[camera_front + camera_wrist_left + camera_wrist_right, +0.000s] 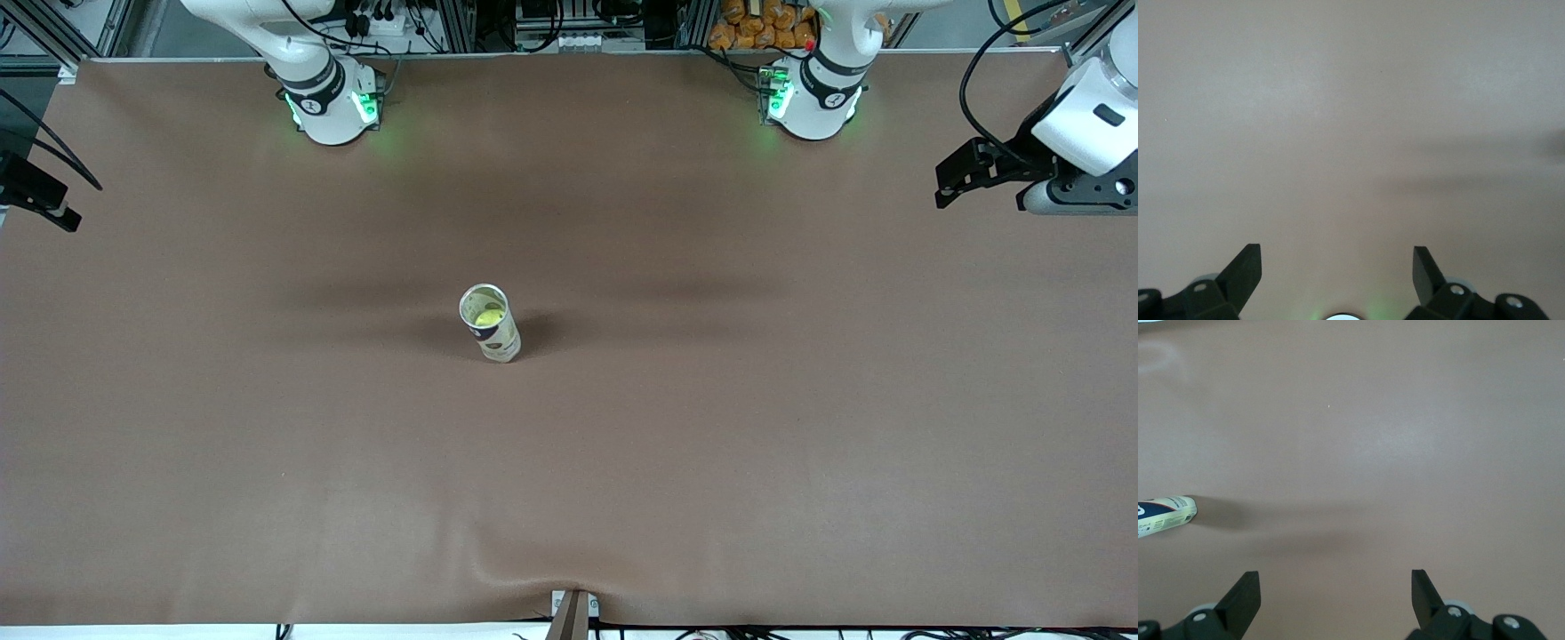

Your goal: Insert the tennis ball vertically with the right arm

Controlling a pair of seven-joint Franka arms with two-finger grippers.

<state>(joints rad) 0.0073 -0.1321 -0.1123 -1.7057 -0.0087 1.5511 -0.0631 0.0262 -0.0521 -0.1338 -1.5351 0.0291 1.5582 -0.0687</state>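
Observation:
A clear tube (496,336) with a dark label stands upright in the middle of the brown table. A yellow-green tennis ball (488,316) sits inside it, seen through its open top. My right gripper (40,197) hangs open and empty over the right arm's end of the table, well away from the tube. In the right wrist view its jaws (1335,573) are spread wide over bare table, and the tube's base (1168,514) shows at the picture's edge. My left gripper (956,182) waits open and empty over the left arm's end; its wrist view (1337,250) shows only table.
The brown table cover (711,444) has a small wrinkle at the edge nearest the front camera. A small bracket (573,613) sticks up at that edge. The two arm bases (329,102) stand along the table's edge farthest from the front camera.

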